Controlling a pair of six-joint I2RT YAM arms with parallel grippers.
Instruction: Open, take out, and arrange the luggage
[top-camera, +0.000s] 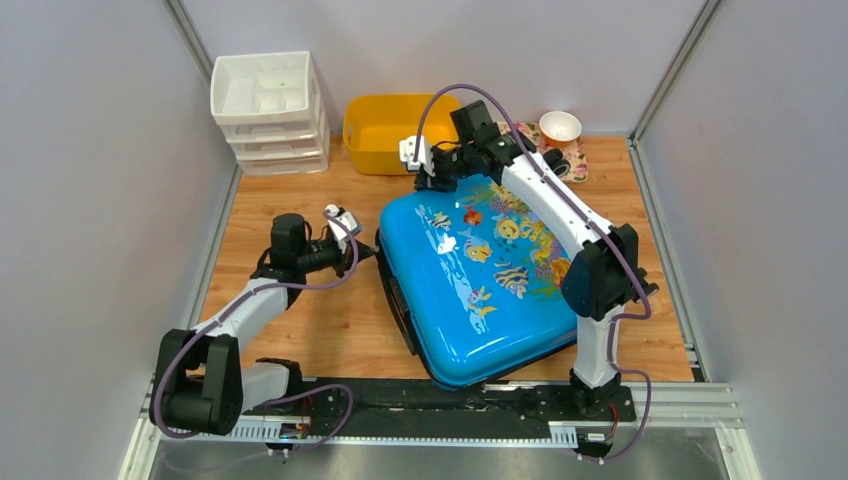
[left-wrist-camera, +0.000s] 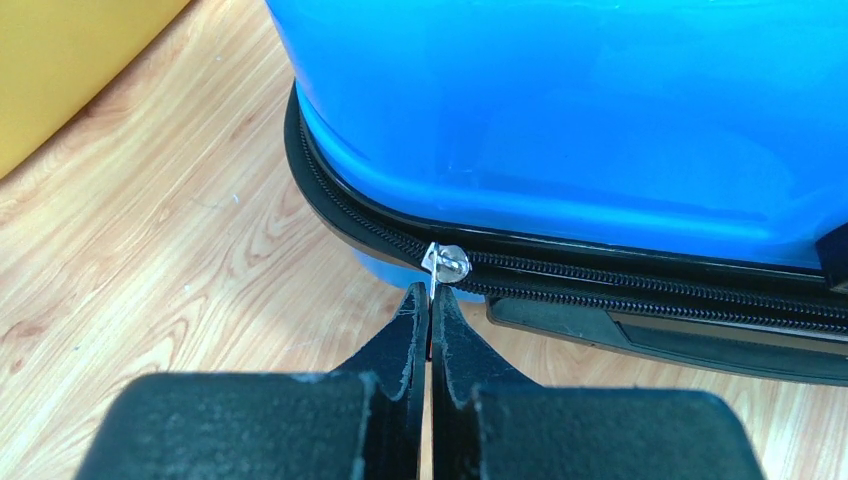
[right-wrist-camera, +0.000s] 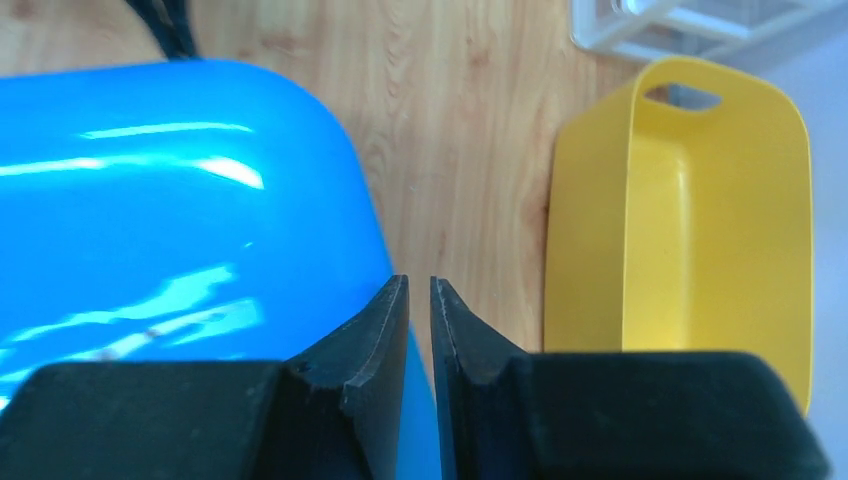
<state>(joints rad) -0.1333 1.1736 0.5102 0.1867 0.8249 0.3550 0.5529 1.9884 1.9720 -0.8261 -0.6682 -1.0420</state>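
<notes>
The luggage (top-camera: 480, 280) is a glossy blue suitcase with a fish print, lying flat and closed on the wooden table. My left gripper (top-camera: 372, 252) is at its left edge, shut on the thin silver zipper pull (left-wrist-camera: 445, 265), whose tab runs between the fingertips (left-wrist-camera: 431, 295). The black zipper track (left-wrist-camera: 650, 285) runs right from there along the blue shell (left-wrist-camera: 560, 110). My right gripper (top-camera: 428, 180) hovers over the far left corner of the luggage (right-wrist-camera: 150, 200). Its jaws (right-wrist-camera: 420, 285) stand a narrow gap apart with nothing between them.
A yellow tub (top-camera: 385, 130) stands just behind the suitcase, close to my right gripper, and shows empty in the right wrist view (right-wrist-camera: 700, 230). White stacked drawers (top-camera: 268, 110) are at the back left. A white bowl (top-camera: 560, 126) on a floral mat (top-camera: 575, 160) sits at the back right.
</notes>
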